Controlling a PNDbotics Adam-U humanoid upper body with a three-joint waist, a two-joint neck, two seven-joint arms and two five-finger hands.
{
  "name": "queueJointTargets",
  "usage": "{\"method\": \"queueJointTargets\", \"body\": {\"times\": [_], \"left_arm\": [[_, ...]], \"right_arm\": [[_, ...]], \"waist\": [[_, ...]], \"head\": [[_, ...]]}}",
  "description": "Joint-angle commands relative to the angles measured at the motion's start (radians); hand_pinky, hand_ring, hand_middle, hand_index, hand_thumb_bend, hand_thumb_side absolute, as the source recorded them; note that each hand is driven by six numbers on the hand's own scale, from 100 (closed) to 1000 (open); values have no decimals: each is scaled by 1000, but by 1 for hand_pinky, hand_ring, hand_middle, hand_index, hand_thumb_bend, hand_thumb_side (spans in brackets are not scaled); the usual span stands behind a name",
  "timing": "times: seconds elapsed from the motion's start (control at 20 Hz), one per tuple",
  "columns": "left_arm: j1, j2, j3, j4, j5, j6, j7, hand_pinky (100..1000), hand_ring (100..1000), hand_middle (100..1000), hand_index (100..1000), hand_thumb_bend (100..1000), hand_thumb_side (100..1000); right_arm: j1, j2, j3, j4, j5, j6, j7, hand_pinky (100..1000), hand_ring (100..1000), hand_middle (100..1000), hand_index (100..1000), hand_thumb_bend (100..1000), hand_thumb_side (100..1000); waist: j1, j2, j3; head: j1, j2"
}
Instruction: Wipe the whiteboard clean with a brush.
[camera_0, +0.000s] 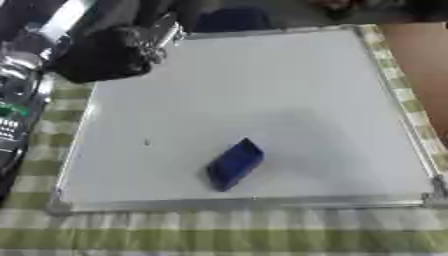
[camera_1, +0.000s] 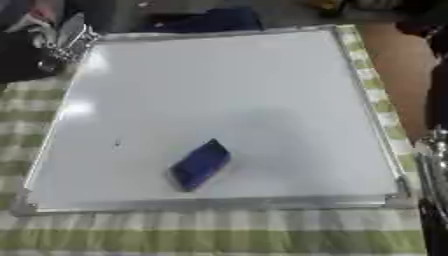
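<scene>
Blue brush (camera_0: 234, 163) lies free on whiteboard (camera_0: 262, 90) near its front edge, left hand (camera_0: 105, 52) at far-left corner, grip unclear; approach w/ fingers square across brush, then sweep flat.

head stereo pair, looking down, whiteboard (camera_0: 254, 100) shared

A large rectangular whiteboard with a silver metal frame (camera_0: 262, 95) lies flat on the desk, its white surface nearly clean apart from one tiny dark mark near its left edge. A dark blue block-shaped brush (camera_0: 234, 163) rests diagonally on the board, close to its near edge.
</scene>
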Motion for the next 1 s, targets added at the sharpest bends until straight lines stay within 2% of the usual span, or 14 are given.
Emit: {"method": "queueJointTargets", "body": {"times": [0.05,0.2,0.4,0.55,0.8,1.0], "left_arm": [[-18,-4,-22,-16,-18,41,-106,886,843,800,225,270,940],[-17,-10,-45,-16,-47,61,-189,907,871,820,243,349,939],[-4,-3,-80,-16,-88,89,-254,896,897,828,261,458,962],[6,5,-99,-16,-111,106,-294,885,903,838,235,541,981],[14,11,-123,-16,-133,106,-366,859,896,836,199,602,1000],[12,8,-132,-8,-161,91,-422,824,883,818,175,670,1000]], "right_arm": [[-5,-21,-1,-20,-5,1,4,686,614,503,521,100,902],[-6,-20,0,-20,-5,3,7,686,614,503,521,100,903],[-6,-20,0,-20,-4,5,9,687,614,503,521,100,903],[-7,-20,0,-20,-4,6,9,687,615,503,521,100,903],[-7,-19,0,-20,-5,7,10,687,614,502,521,100,904],[-5,-17,1,-20,-4,8,13,688,614,502,521,100,905]], "waist": [[0,-20,2],[3,-19,3],[7,-18,2],[8,-18,2],[8,-17,4],[6,-16,6]], "head": [[4,10],[6,4],[5,4],[3,10],[1,22],[-7,18]]}}
